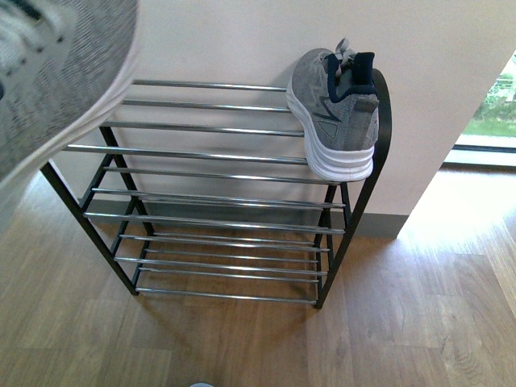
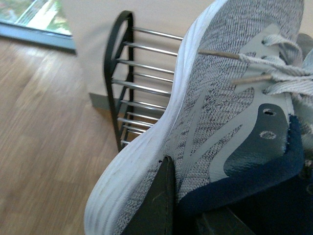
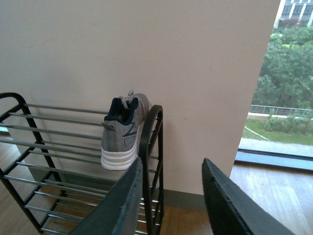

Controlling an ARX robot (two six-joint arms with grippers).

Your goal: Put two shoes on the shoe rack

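We pinch the seemingly light, soft-knit shoe [image 2: 220, 98] by its firmer navy collar with our left gripper [image 2: 195, 215], beside the shoe rack [image 1: 218, 153]; right gripper [image 3: 171, 205] fingers spread, empty

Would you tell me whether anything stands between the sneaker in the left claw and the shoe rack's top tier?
Nothing visible does. The held sneaker hangs above the left end of the shoe rack, where its top bars are bare; the other sneaker sits at the right end.
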